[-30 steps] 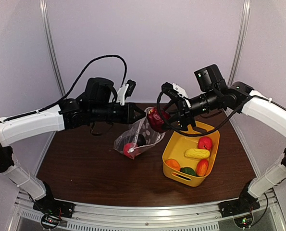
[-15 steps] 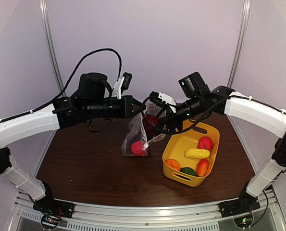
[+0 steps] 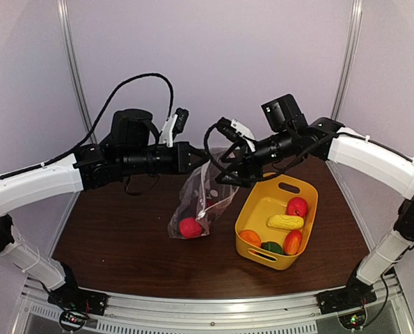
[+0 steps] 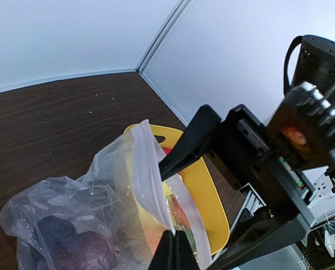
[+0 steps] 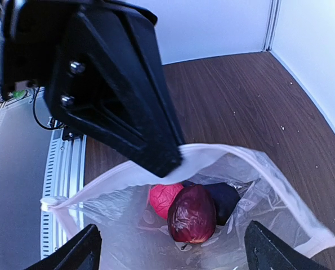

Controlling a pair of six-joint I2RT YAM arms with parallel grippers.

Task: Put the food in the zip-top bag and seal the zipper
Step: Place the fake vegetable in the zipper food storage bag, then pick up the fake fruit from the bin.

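the top view gives the whole scene: the zip-top bag [image 3: 205, 195] hangs at the centre of the frame between the two arms, over the brown table [image 3: 116, 236]; whether its bottom touches the wood i cannot tell. from there only one reddish piece [image 3: 190, 227] shows, low in the bag. the right wrist view looks straight down into the open mouth and shows more: a dark red fruit [image 5: 191, 214], a pink fruit [image 5: 162, 199] and a dark purple piece [image 5: 223, 199], close together at the bottom. the left wrist view sees the bag from the side, with the purple food as a dim shape through the plastic.

the left gripper [image 3: 204, 158] has its fingers [image 4: 170, 250] pressed together on the zipper [image 4: 151, 174], pinching one rim of the mouth; in the right wrist view it fills the upper left. the right gripper [image 3: 225, 172] hovers just above the mouth, its fingers [image 5: 71, 253] spread wide at the two lower corners of its own view, with nothing between them; the food lies below them, inside the bag.

just right of the bag stands the yellow tub [image 3: 269, 205] with loose food [image 3: 285, 222], red, yellow, green and orange. in the left wrist view the right gripper's black body covers the right side, and the bag hides part of the tub.
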